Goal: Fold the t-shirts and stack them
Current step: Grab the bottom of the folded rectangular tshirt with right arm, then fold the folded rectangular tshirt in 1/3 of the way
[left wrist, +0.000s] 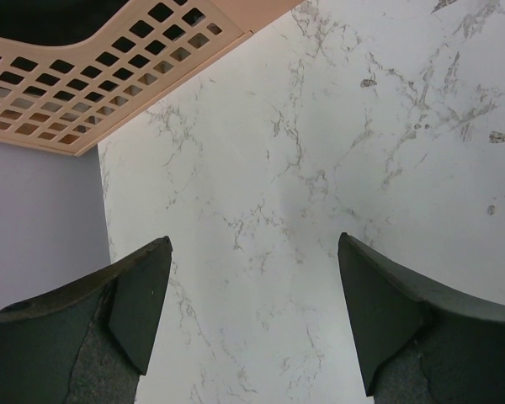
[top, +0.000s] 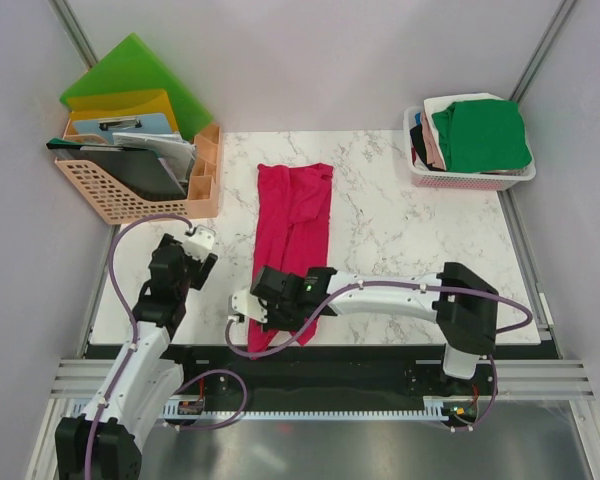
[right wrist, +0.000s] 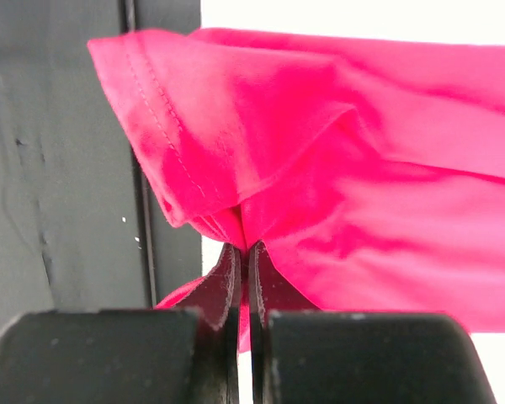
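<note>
A crimson-pink t-shirt [top: 293, 225] lies folded into a long strip down the middle of the marble table, its near end hanging over the front edge. My right gripper [top: 263, 312] is shut on that near end; the right wrist view shows the cloth [right wrist: 320, 168] pinched between the fingertips [right wrist: 250, 252]. My left gripper [top: 202, 240] is open and empty, above bare marble [left wrist: 320, 168] left of the shirt. A green t-shirt [top: 480, 135] lies on top of white, beige-pink and black ones in a pink basket [top: 470, 180] at the far right.
A peach file rack [top: 130, 185] holding green and yellow folders [top: 135, 80] and papers stands at the far left; its mesh side shows in the left wrist view [left wrist: 93, 76]. Grey walls close in both sides. A black rail runs along the near table edge.
</note>
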Controlling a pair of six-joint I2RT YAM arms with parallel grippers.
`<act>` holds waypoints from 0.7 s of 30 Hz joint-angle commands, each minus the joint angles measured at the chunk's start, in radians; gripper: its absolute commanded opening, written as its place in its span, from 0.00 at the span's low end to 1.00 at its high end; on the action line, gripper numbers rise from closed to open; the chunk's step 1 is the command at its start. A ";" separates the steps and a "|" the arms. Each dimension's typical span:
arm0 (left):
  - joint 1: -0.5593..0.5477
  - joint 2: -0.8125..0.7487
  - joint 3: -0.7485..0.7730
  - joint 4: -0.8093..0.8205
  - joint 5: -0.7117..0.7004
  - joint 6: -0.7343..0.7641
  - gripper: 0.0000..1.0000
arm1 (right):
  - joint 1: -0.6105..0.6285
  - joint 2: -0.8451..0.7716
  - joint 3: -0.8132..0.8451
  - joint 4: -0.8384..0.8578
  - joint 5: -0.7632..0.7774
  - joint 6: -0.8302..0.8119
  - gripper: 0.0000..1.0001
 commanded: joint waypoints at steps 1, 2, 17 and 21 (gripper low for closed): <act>0.008 -0.013 -0.014 0.041 0.015 -0.001 0.87 | -0.020 -0.077 0.077 -0.040 0.013 -0.041 0.00; 0.008 -0.014 -0.016 0.042 0.013 0.001 0.87 | -0.025 -0.080 0.081 -0.038 0.016 -0.044 0.00; 0.008 -0.049 -0.042 0.012 0.015 0.008 0.87 | -0.229 0.015 0.221 0.009 0.024 -0.099 0.00; 0.008 -0.052 -0.046 0.004 0.018 0.010 0.87 | -0.249 0.061 0.265 0.008 0.022 -0.110 0.00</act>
